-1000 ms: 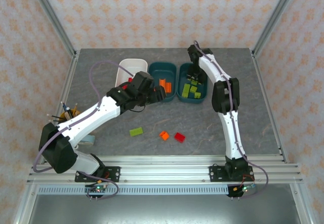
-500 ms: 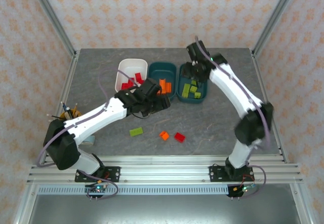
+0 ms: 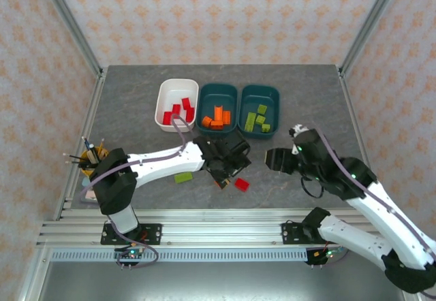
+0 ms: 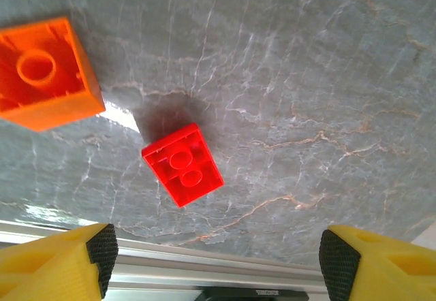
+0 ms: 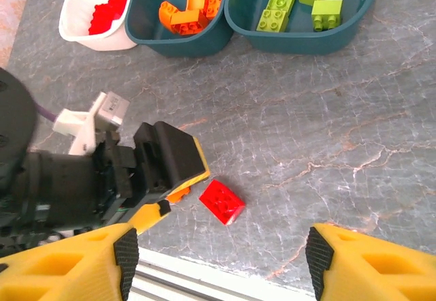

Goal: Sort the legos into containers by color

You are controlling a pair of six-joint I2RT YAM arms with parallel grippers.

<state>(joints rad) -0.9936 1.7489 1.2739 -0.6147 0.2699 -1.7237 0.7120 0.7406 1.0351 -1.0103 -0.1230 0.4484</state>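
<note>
Legos already sorted lie in three containers at the far side of the table [image 3: 129,117]: red in the white tub [image 3: 178,81], orange in the middle teal tub [image 3: 218,88], green in the right teal tub [image 3: 260,91]. A green brick [image 3: 182,177], an orange brick [image 4: 44,73] and a red brick [image 4: 182,165] lie loose. The left end effector [image 4: 219,260], jaws wide and empty, hangs over the orange and red bricks, touching neither. The right end effector [image 5: 221,253], likewise wide and empty, faces the red brick from nearby.

Left fingers [image 4: 54,263] moved over red brick [image 4: 182,165]; right fingers [image 5: 68,263] apparently left tub [image 3: 261,97].
</note>
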